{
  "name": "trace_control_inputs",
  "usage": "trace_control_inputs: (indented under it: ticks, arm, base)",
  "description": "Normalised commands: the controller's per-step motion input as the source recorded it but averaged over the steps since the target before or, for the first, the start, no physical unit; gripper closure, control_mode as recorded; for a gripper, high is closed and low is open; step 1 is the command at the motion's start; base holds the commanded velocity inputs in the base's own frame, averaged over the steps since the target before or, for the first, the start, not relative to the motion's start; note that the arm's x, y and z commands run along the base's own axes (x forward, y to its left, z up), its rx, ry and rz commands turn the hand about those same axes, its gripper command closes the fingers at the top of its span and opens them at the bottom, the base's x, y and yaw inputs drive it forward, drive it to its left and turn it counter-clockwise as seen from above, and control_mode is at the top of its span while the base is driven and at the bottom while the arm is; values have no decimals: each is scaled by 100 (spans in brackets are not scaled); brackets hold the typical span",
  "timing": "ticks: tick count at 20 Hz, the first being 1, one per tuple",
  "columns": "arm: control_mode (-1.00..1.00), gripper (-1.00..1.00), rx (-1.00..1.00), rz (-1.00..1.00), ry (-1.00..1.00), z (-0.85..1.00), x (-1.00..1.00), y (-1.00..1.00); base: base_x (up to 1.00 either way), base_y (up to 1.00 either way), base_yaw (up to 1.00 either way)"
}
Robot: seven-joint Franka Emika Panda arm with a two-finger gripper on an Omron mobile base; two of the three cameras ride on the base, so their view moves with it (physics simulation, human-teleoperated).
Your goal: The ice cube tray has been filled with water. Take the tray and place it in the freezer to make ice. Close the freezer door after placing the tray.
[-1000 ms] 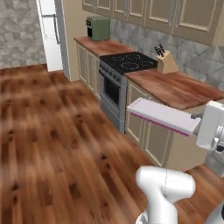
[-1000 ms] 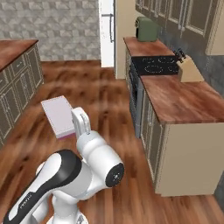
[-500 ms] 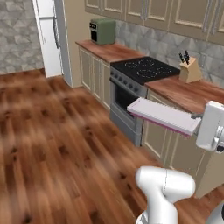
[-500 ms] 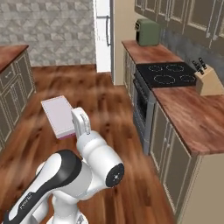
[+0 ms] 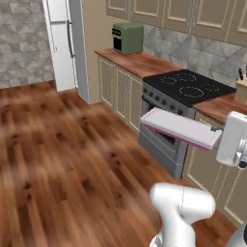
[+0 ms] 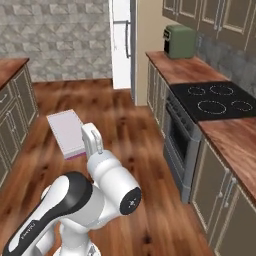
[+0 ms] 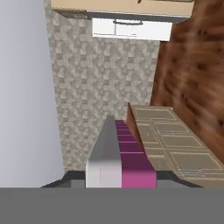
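Note:
The ice cube tray [image 5: 179, 128] is a long pale slab with a magenta lower edge, held level in the air in front of the stove. My gripper [image 5: 217, 136] is shut on its right end. From the other side the ice cube tray [image 6: 67, 133] hangs over the floor, with my gripper [image 6: 83, 145] at its near edge. Looking along the hand, the ice cube tray [image 7: 120, 153] runs away from me, grey-white on top and magenta along its side. The tall fridge with the freezer [image 5: 60, 43] stands far left; I cannot tell how its door stands.
A black stove [image 5: 192, 87] and oven sit in the wooden counter run on the right, with a green toaster [image 5: 128, 38] beyond and a knife block [image 5: 242, 81] at the edge. Another cabinet run [image 6: 12, 105] lines the left. Wooden floor [image 5: 58, 154] stretches ahead.
The whole scene has shifted: the base has driven forward along the counter, so the stove, toaster and fridge are nearer. The tray stays in my gripper in the same pose.

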Motion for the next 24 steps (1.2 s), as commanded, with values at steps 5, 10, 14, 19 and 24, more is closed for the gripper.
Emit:
trace_control_inputs:
  ticks: [5,10,14,19,24]
  arm:
    - [100,100,0,0,0,0,0,0]
    - [100,100,0,0,0,0,0,0]
    - [100,100,0,0,0,0,0,0]
    - [100,100,0,0,0,0,0,0]
    - [100,100,0,0,0,0,0,0]
  base:
    - [100,62,0]
    - [100,55,0]
    - [100,51,0]
    - [100,51,0]
    - [100,49,0]
